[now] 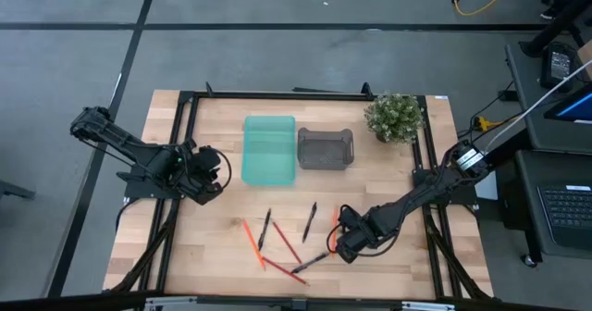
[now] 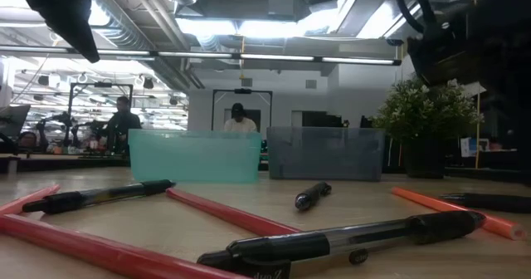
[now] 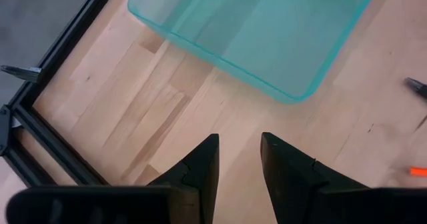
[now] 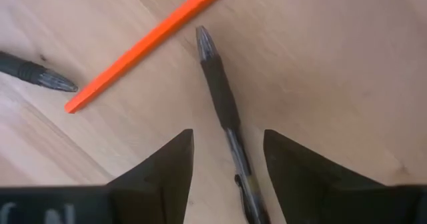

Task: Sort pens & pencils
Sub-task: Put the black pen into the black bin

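Sorting has barely begun: your pens (image 1: 311, 220) and pencils (image 1: 251, 241) lie loose on the desk (image 1: 222, 218), both bins (image 1: 269, 149) empty. Right hand (image 4: 227, 151), fingers apart, straddles a pen; left hand (image 3: 238, 161) waits, fingers apart.

Four black pens (image 1: 313, 221), four orange or red pencils (image 1: 251, 240), two bins (image 1: 269, 149) and one plant (image 1: 395, 117).

Dark jointed arms, tapered black fingers (image 4: 167, 167)
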`<action>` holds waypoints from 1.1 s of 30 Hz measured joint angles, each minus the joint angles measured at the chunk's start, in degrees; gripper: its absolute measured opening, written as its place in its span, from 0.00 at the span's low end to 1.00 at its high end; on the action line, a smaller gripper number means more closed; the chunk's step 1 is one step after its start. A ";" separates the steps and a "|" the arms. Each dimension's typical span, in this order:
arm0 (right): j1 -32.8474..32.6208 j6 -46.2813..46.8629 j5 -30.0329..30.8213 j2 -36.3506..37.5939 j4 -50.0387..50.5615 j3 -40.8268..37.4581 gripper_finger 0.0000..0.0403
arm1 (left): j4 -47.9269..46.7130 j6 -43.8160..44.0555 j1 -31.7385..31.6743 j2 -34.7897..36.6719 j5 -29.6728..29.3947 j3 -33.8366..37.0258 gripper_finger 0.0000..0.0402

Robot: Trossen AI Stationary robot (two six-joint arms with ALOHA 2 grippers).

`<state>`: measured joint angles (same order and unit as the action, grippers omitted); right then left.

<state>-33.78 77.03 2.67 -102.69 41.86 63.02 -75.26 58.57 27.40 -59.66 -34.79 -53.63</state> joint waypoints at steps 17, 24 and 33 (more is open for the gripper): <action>-2.31 -0.17 2.96 0.04 -1.95 -1.27 0.46 | 1.44 0.00 0.00 0.00 1.27 0.00 0.26; -2.31 -0.12 2.87 0.04 -5.36 -4.35 0.46 | 1.44 0.00 0.02 0.00 1.27 0.00 0.26; -2.31 0.47 3.33 0.37 -7.62 -6.16 0.46 | 1.55 0.87 0.02 -0.02 1.26 0.01 0.26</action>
<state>-36.10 77.49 6.00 -102.32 34.24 56.86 -73.71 59.44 27.42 -59.68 -33.53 -53.62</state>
